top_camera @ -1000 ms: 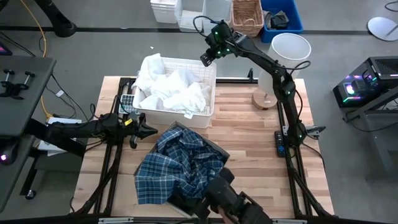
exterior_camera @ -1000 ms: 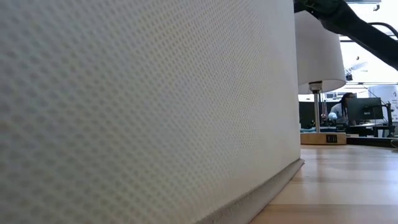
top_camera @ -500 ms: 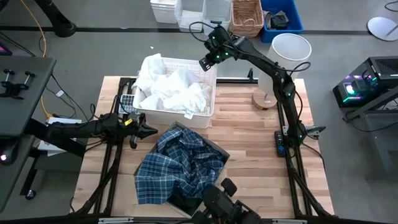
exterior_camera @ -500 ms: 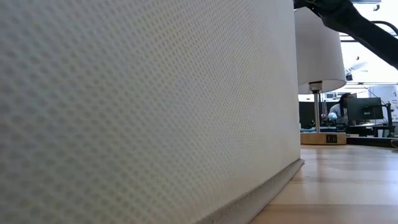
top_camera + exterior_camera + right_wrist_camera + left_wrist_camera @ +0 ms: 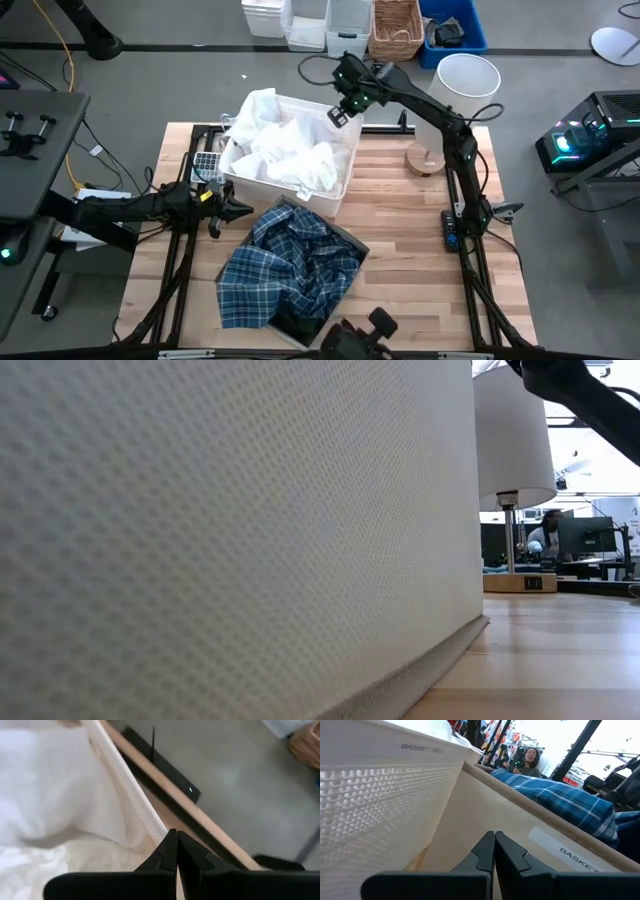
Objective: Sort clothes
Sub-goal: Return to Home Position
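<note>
A white plastic bin full of white clothes stands at the table's far left, turned askew. The beige box's wall fills most of the low view. My right gripper is shut at the bin's far right corner. A blue-and-white plaid shirt lies heaped in a beige cardboard box at the near middle. My left gripper is shut and empty, level just left of the box, facing the box wall. The dark green and dark grey garments are out of view. My right gripper meets the bin's rim at its far right corner with shut fingers, slanting down from the far side. Whether it pinches the rim or only presses against it, I cannot tell. The bin stands on the table.
A lamp with a round wooden base stands at the far right; its shade shows in the low view. A dark object is at the table's near edge. Baskets and tubs stand on the floor beyond the far edge. A person sits in the room.
My right gripper has gone down and toward the table's near edge, a little to the right. The bin's far right corner has swung with it, so the bin now stands turned on the table, its clothes shifted. The dark object at the near edge has drawn back.
</note>
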{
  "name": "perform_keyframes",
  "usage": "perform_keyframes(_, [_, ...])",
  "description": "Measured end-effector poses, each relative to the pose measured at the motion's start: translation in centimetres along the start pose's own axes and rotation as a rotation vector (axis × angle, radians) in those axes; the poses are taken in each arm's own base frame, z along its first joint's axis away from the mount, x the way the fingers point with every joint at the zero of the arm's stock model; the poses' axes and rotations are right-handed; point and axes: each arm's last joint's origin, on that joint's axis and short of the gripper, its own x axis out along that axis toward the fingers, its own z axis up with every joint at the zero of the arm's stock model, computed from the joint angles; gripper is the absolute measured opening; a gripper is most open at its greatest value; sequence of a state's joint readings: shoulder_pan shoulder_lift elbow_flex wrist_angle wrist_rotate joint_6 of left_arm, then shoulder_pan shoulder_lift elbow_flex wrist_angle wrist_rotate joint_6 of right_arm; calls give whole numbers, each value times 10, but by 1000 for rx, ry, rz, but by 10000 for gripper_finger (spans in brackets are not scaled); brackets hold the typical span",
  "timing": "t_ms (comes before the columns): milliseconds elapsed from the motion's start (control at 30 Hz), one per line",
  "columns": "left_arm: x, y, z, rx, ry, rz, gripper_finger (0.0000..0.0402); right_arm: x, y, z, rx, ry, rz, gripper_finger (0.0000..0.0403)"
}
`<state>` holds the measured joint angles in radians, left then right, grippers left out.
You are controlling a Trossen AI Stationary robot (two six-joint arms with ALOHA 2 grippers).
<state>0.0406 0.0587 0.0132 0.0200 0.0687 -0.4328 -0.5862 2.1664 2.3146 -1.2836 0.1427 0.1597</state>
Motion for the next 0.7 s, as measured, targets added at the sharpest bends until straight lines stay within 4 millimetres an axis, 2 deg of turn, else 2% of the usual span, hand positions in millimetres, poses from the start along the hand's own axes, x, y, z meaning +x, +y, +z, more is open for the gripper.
perform_keyframes(167, [0, 0, 0, 0, 1, -1, 1, -12, 4, -15, -64, 116, -22, 0])
perform_keyframes(333, [0, 0, 0, 0, 2, -3, 1, -38, 3, -30, -97, 179, -26, 0])
perform_keyframes(433, [0, 0, 0, 0, 2, -3, 1, -57, 3, -39, -114, 193, -8, 0])
perform_keyframes(600, [0, 0, 0, -1, 3, -4, 1, -107, 0, -50, -110, 74, 17, 0])
perform_keyframes(700, [0, 0, 0, -1, 4, -6, 1, -128, -1, -56, -112, 21, 24, 0])
